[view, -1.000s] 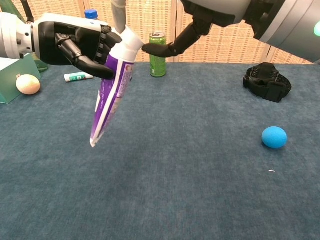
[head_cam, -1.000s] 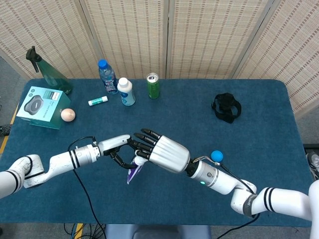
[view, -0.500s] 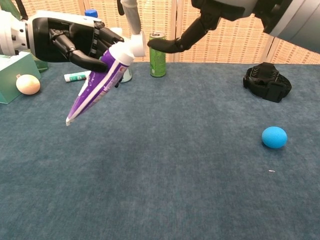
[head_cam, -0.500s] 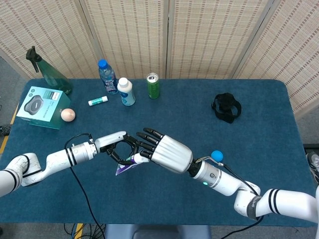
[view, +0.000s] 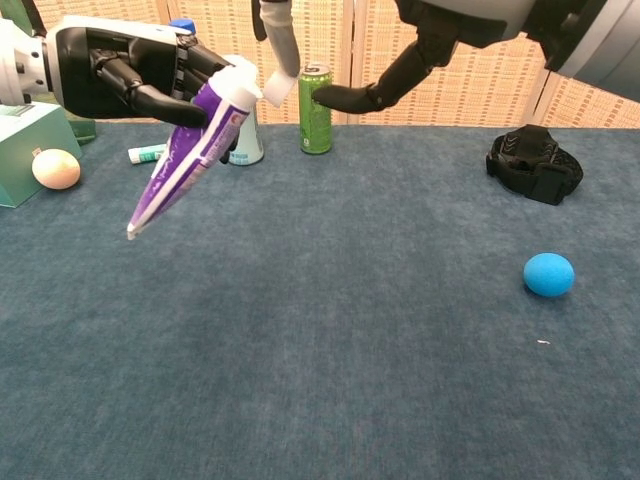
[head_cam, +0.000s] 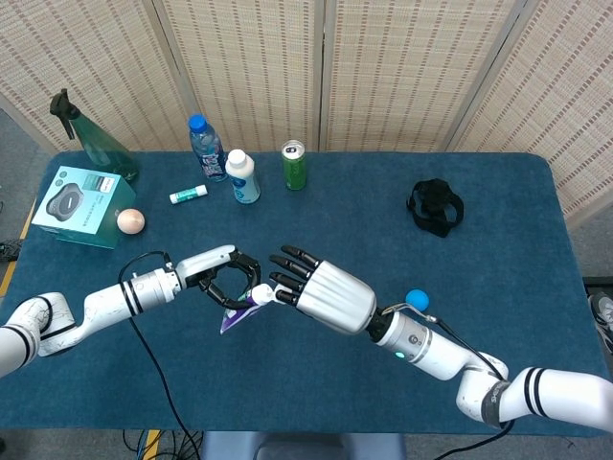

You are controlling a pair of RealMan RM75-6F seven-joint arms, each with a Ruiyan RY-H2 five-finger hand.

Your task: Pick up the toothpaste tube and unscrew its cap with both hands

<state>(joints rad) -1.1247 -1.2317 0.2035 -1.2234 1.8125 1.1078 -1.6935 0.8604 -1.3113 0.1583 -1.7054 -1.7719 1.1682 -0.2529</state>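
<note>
The left hand grips the toothpaste tube near its shoulder, fingers wrapped around the upper body. The tube hangs clear of the table, crimped tail pointing down and away from the hand, nozzle end up beside the fingers.

Compared with half a second earlier, the cap no longer sits flush on the tube. In the chest view a gap shows between the cap and the tube's shoulder, and the cap lies just beyond the left hand, against the thumb tip of the right hand. The right hand touches the cap with only its thumb; the other fingers stay spread.

The tube has kept about the same angle in the left hand's grasp.

Judgement: the cap appears unscrewed or at the last thread, so the task is near completion. Whether the threads are fully disengaged cannot be told from either view. The remaining move is likely a short withdrawal of the right hand away from the left.
</note>
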